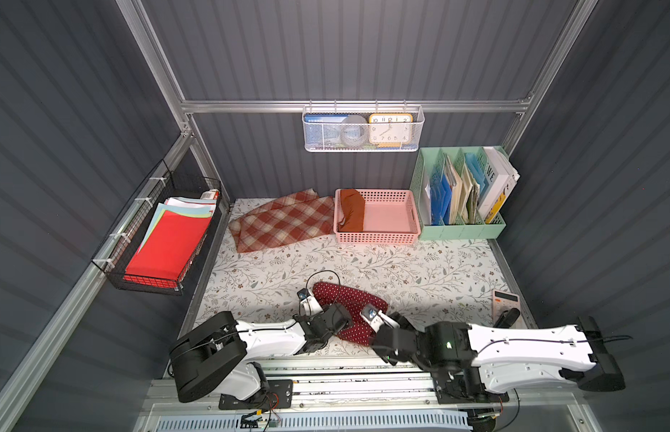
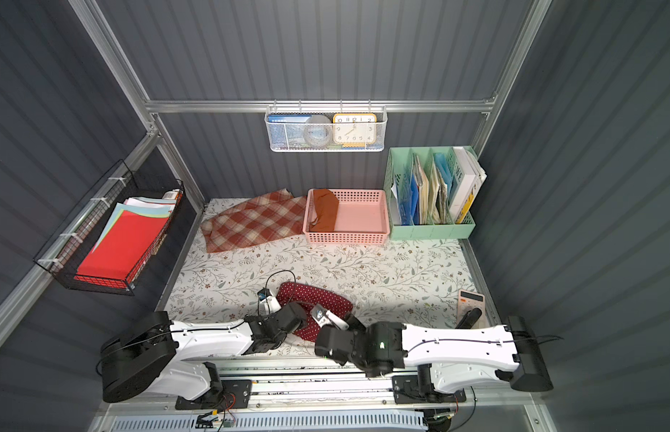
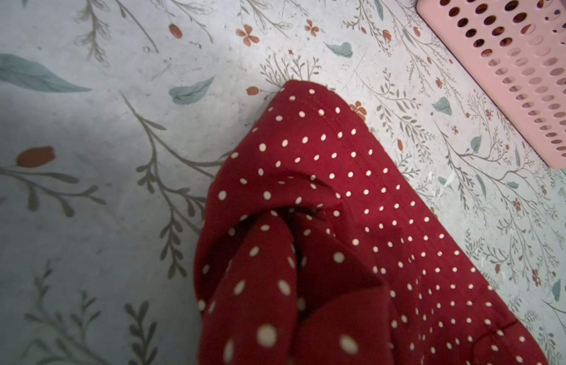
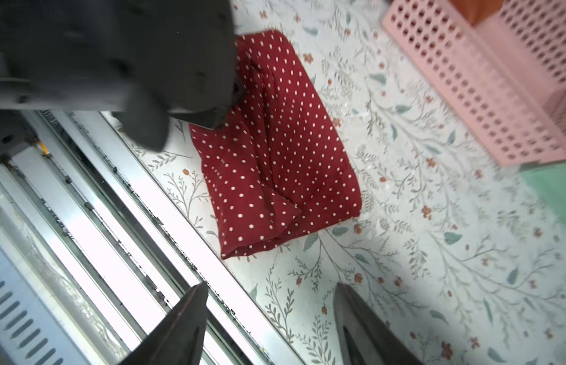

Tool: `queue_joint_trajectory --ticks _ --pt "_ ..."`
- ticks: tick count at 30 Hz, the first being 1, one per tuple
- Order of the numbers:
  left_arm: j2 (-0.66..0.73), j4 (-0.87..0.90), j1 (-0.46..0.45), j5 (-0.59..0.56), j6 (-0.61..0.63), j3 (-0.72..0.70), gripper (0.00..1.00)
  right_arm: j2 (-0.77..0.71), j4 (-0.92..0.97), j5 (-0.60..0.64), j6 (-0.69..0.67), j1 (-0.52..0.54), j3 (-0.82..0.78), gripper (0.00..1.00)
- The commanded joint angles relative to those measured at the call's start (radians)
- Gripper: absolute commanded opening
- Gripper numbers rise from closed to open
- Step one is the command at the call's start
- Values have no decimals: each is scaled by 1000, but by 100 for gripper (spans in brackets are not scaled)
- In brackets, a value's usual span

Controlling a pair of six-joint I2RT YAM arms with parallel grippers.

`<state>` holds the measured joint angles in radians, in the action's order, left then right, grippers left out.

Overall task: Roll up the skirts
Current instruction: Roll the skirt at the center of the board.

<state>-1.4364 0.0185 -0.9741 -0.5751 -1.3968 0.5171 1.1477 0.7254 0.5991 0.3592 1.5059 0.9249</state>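
Nearest, the right gripper (image 4: 270, 286) hangs over the near edge of the counter (image 1: 400, 262). Its fingers (image 4: 187, 316) stand wide apart with nothing between them, clear of the cloth. Just beyond it lies the polka-dot skirt (image 4: 275, 151), near the middle of the counter's near edge, as a loose, soft bundle rather than a tight roll.

The left gripper (image 1: 335, 316) sits over the skirt's left part. Its fingers are hidden, but they are closed narrow, and the left wrist view shows cloth bunched up toward the camera, so it appears to be pinching a fold.

The main risk is that the bundle comes undone. With one pinch on the left and the right end free, any lift or drag would probably let the layers slide and open. The bundle's near corner lies right beside the metal rail (image 4: 117, 205), so a pull toward the robot could drag cloth off the counter. The two wrists are very close together, so a careless regrasp by the right arm could knock the left.

Farther back, the rust-orange skirt (image 1: 352, 211) lies rolled at the left end of the pink basket (image 1: 378, 237). The plaid skirt (image 1: 285, 222) lies flat and unrolled beside the basket on the left. If the bundle is carried low, it could catch on the basket's near wall.
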Motion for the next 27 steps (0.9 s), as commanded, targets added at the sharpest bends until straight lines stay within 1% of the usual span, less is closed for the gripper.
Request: queue_joint_trajectory --ticks 1,3,5,6,7,9,10,11,12,15,16,17,20,22,24,27 --pt "-27 40 5 72 33 18 0 54 56 265 14 125 9 70" --pt "-26 34 7 79 44 21 0 163 68 326 -2 205 48 71" --pt "-28 35 12 85 51 23 0 262 27 401 -37 266 70 72" --pt "-29 34 15 88 53 23 0 319 -1 425 -64 284 76 73" --pt "-29 34 18 92 53 22 0 375 4 458 -64 293 94 75" --pt "-23 39 20 95 56 18 0 472 74 508 -21 295 142 78" --pt "-18 39 21 96 59 18 0 500 93 531 -13 296 154 83" --pt "-15 39 21 98 62 15 0 513 90 528 -22 294 158 86" --pt "-13 39 22 99 61 11 0 522 80 494 -44 289 159 88" --pt "-12 37 24 109 66 12 0 553 24 352 -129 272 161 90" --pt "-12 37 25 110 68 12 0 569 15 326 -150 262 166 94" --pt "-12 38 25 110 70 14 0 593 33 305 -158 249 183 94" --pt "-10 34 25 116 68 12 0 648 32 268 -197 196 203 95" --pt "-10 27 24 121 68 10 0 676 7 286 -217 172 203 95" --pt "-15 30 24 124 68 12 0 702 -24 270 -246 140 201 95" --pt "-15 31 25 128 71 16 0 759 -2 316 -245 109 244 95"
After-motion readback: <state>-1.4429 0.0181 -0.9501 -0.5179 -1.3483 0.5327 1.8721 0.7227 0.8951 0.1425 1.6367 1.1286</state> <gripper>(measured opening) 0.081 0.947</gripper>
